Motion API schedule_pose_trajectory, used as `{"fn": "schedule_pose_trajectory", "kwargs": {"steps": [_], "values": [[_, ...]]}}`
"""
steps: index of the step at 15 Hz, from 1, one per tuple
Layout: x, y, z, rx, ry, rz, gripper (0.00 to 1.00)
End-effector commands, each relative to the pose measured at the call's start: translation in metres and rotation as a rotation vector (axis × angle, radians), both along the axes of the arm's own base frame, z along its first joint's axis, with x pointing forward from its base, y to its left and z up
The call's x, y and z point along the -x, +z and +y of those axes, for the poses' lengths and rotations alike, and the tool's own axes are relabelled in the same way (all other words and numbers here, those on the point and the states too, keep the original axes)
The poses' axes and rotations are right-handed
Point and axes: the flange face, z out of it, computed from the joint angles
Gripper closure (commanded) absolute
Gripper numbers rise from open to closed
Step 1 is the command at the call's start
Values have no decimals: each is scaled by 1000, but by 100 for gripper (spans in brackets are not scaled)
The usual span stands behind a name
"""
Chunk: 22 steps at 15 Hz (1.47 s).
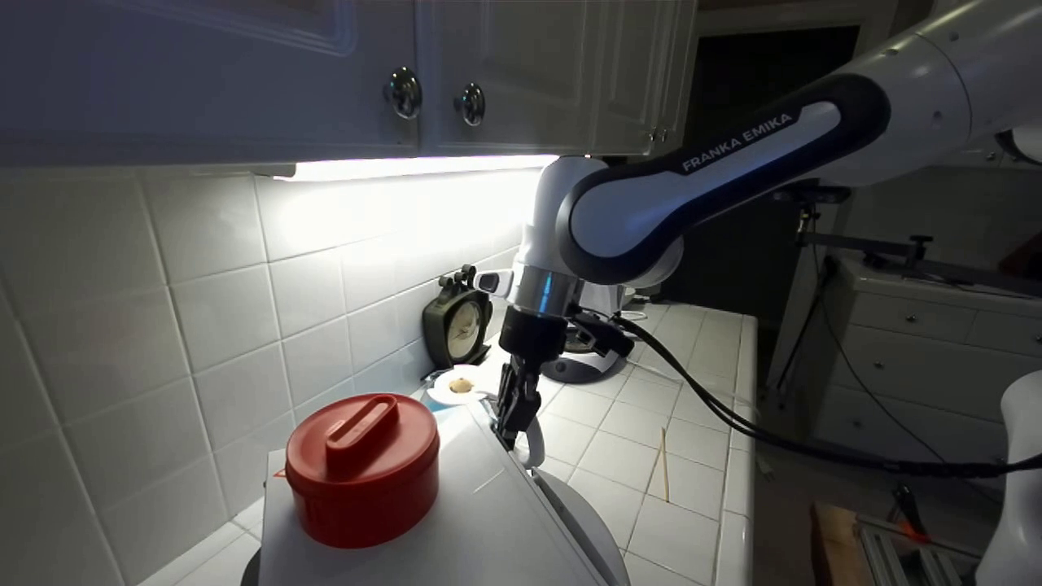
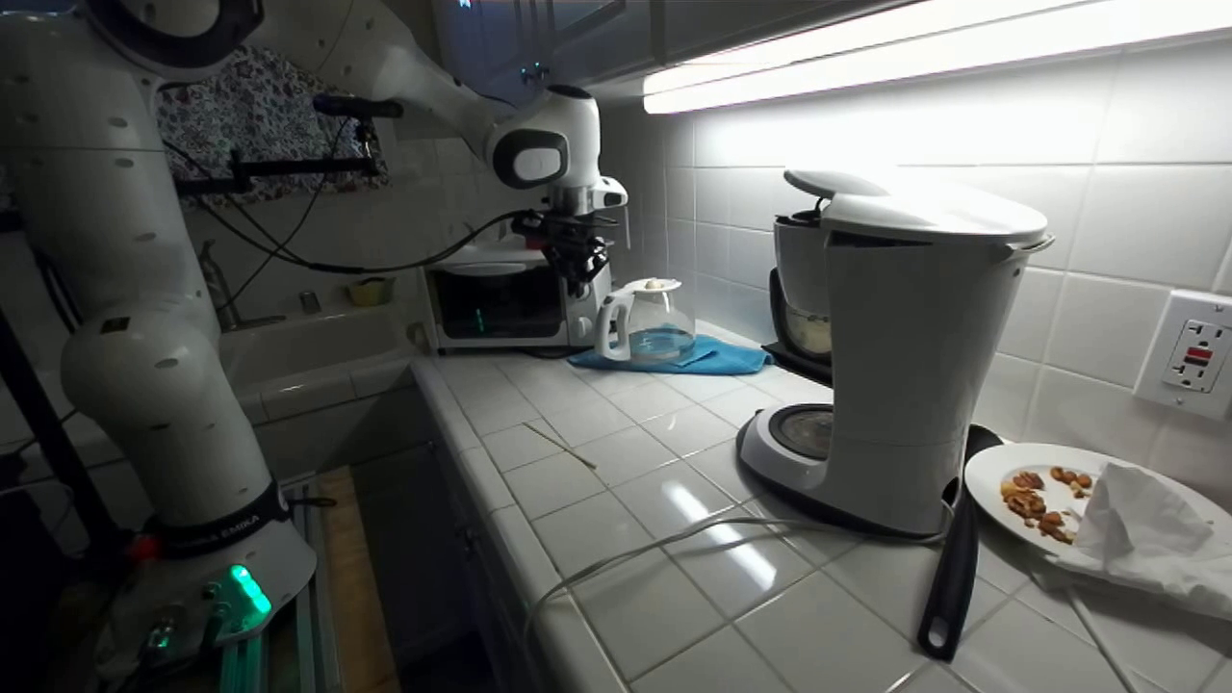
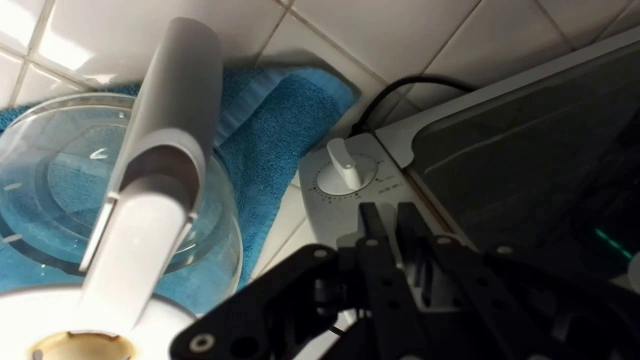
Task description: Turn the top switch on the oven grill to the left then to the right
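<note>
Oven [image 2: 510,300] at the table's [image 2: 674,462] far edge in an exterior view; hand [image 3: 388,212] narrowly parted, whether gripping the obscured top switch I cannot tell. Wide swings could knock the nearby jug [image 2: 662,322].

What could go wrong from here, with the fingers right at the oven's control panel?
The lower dial sits just beyond the fingers in the wrist view, so a slip might turn it by mistake. The glass carafe stands right beside the oven grill; a wide swing while turning could knock it. A red container sits on top of the oven grill, so if the twist shoves the appliance, the container might slide.
</note>
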Motion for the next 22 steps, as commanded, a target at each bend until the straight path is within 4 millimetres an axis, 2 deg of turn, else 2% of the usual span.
{"fn": "schedule_pose_trajectory", "kwargs": {"steps": [1, 22], "values": [[2, 3, 0, -62, -5, 64, 93], [16, -14, -15, -274, -187, 210, 93]]}}
